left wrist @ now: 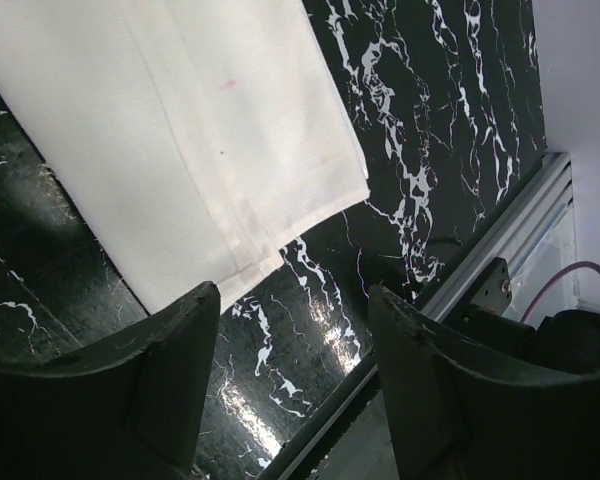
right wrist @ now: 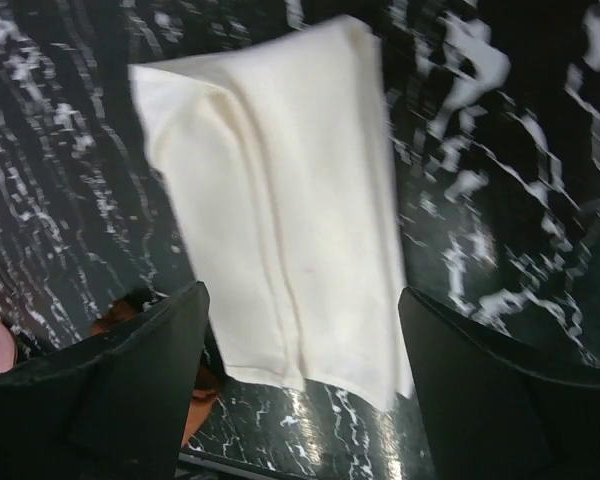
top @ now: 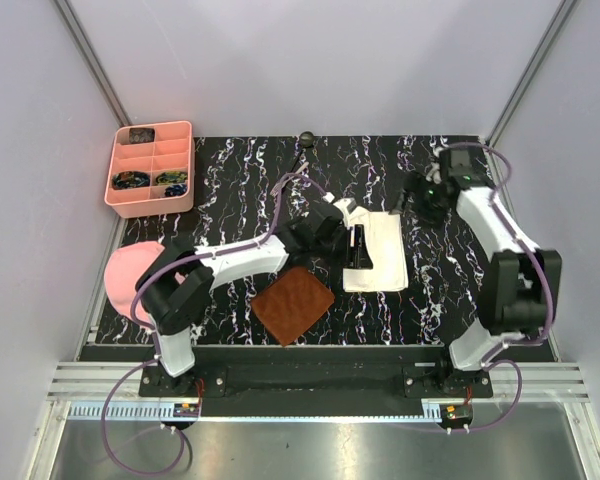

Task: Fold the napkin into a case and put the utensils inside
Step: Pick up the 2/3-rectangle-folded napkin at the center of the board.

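Found left gripper (left wrist: pixel 292 310) with fingers spread wide, nothing between them but bare table (left wrist: pixel 450 150). In the top view, placed it over the left long edge of the napkin (top: pixel 385 255), about midway along that edge. From its own wrist camera, saw one napkin corner just beyond the tip of the finger (left wrist: pixel 170 370) at the left of that view. Not touching the cloth but hovering above it.

Found right gripper (right wrist: pixel 302 300) likewise spread wide, gripping nothing. In the top view, placed it off the far right corner of the napkin, near but apart. Through its wrist camera, saw most of the napkin framed between the two fingers, picture blurred.

Noted napkin lying flat on the black, white-veined table, folded into a narrow cream-white rectangle with its long axis running away from the arm bases. Counted several layers stepped along one long edge and at the near corner.

Logged brown mat (top: pixel 294 303) just beside the napkin's near left corner, turned like a diamond. Logged pink tray (top: pixel 152 168) well off to the napkin's far left, with small items in some compartments, too small to name. Logged pink rounded object (top: pixel 128 278) well left of the napkin, partly behind the left arm. Logged small dark spoon (top: pixel 304 140) beyond the napkin's far end and to its left, at the table's far edge, well apart
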{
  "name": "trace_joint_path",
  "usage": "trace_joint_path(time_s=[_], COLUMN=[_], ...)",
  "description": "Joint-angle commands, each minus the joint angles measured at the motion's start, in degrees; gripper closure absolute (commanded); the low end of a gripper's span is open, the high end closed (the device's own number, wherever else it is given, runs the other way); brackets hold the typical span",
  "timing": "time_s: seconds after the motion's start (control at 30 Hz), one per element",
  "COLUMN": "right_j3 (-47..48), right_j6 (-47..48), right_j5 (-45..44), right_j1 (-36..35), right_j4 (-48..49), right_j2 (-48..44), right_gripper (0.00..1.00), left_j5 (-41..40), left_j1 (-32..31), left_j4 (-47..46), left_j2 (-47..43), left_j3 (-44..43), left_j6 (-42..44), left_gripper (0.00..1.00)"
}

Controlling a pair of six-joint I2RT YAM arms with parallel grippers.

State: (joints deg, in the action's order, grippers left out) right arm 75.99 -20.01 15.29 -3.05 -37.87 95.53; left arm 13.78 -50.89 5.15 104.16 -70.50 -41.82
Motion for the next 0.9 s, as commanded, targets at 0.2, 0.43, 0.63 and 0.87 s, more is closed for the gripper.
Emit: trace_joint_path(time_s=[0.2, 0.43, 0.63, 0.87], right_j3=[-20.6, -23.25, -25.09, -25.98], right_j6=[-3.28, -4.16, -6.87, -10.48], right_j5=[3.61, 4.04, 11.24, 16.7], right_j1=[4.89, 4.89, 4.89, 4.89], right_j4=[4.89, 8.42, 11.32, 12.73], right_j2=[-4.21, -1.05, -1.04, -3.32], right_gripper=[0.17, 0.33, 0.6, 0.85], left_j5=[-6.92, -10.52, -15.61, -20.37], left_j1=[-6.93, -10.28, -11.42, -12.83], left_j4=[-1.89, -0.94, 1.09, 3.38], left_j2=[2.63, 8.33, 12.2, 15.37], left_j3=[-5.7, -10.62, -15.01, -19.67], left_j6=[7.89, 11.06, 12.99, 14.93], left_gripper=[0.38, 0.36, 0.19, 0.16])
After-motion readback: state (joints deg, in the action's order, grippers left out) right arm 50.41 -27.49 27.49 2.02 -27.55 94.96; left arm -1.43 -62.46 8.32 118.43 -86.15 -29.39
